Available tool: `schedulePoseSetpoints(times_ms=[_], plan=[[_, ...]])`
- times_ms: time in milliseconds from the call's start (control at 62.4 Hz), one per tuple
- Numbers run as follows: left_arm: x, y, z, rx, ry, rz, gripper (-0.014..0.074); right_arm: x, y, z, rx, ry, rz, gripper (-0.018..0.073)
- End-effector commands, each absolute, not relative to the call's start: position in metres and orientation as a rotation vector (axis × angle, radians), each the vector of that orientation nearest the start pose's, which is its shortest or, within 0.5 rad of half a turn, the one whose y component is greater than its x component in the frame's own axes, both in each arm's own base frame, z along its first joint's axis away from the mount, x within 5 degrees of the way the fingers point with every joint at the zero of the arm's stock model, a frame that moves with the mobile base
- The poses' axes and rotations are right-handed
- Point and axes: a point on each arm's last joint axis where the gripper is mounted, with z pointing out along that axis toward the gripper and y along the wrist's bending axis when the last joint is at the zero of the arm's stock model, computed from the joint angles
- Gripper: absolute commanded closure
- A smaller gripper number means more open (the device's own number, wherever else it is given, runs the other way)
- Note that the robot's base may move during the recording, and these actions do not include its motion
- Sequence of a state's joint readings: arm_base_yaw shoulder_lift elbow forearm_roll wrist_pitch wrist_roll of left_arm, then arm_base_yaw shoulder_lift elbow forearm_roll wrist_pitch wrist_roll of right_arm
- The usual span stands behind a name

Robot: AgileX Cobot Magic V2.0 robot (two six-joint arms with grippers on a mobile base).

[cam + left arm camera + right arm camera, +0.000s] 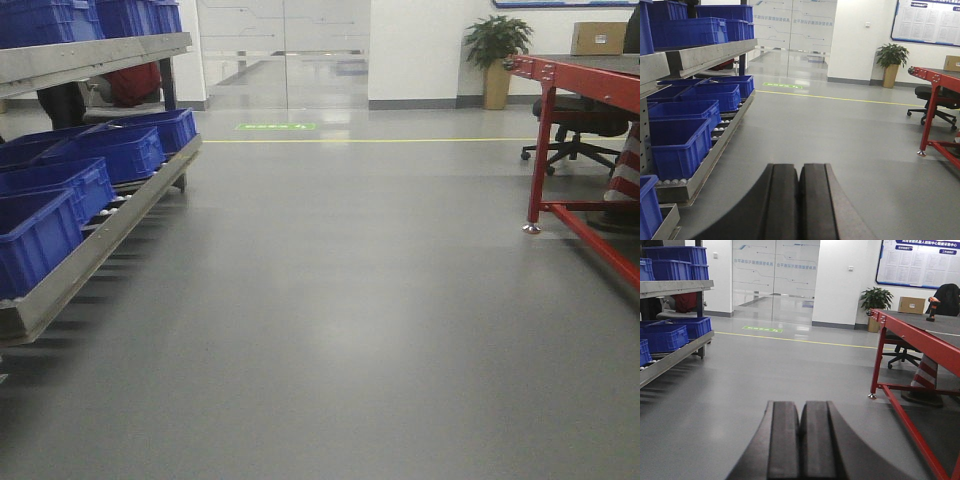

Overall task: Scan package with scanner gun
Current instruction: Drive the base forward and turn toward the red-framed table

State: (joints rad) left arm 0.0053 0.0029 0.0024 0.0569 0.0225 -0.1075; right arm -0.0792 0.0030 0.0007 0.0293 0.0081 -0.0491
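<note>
My left gripper (799,167) is shut and empty, its black jaws pressed together and pointing across bare grey floor. My right gripper (800,405) is also shut and empty, over the floor. A brown cardboard package (911,305) sits at the far end of the red table (920,337); it also shows in the front view (599,38) and at the left wrist view's right edge (952,63). A small dark and orange device (931,308), possibly the scanner gun, stands on the table near the package; it is too small to be sure. Neither gripper shows in the front view.
A grey roller rack (95,235) with several blue bins (120,150) runs along the left. The red table frame (580,215) stands on the right, with a black office chair (575,125) and a striped cone (925,380) beneath. A potted plant (497,55) and glass doors (283,50) are at the back.
</note>
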Motion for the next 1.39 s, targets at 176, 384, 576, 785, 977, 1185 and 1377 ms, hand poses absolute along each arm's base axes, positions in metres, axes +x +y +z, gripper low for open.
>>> schedulePoseSetpoints(times_ms=[176,384,576,785,977,1185,1377], plan=[[0.0562,0.0004,0.2126,-0.041,1.49,-0.034,0.0707,0.0559,-0.0043,0.2143,0.039,1.471,-0.082,0.0713],[0.0562,0.0004,0.2126,-0.041,1.49,-0.034,0.0707,0.0559,-0.0043,0.2143,0.039,1.471,-0.082,0.0713],[0.0562,0.0004,0.2126,-0.041,1.49,-0.034,0.0707,0.0559,-0.0043,0.2143,0.039,1.471,-0.082,0.0713],[0.0562,0.0004,0.2126,-0.041,1.49,-0.034,0.0707,0.0559,-0.0043,0.2143,0.039,1.471,-0.082,0.0713],[0.0562,0.0004,0.2126,-0.041,1.49,-0.034,0.0707,0.0559,-0.0043,0.2143,0.039,1.471,-0.082,0.0713],[0.0562,0.0004,0.2126,-0.041,1.49,-0.034,0.0707,0.0559,-0.0043,0.2143,0.039,1.471,-0.082,0.0713],[0.0562,0.0004,0.2126,-0.041,1.49,-0.034,0.0707,0.0559,-0.0043,0.2143,0.039,1.471,-0.082,0.0713]])
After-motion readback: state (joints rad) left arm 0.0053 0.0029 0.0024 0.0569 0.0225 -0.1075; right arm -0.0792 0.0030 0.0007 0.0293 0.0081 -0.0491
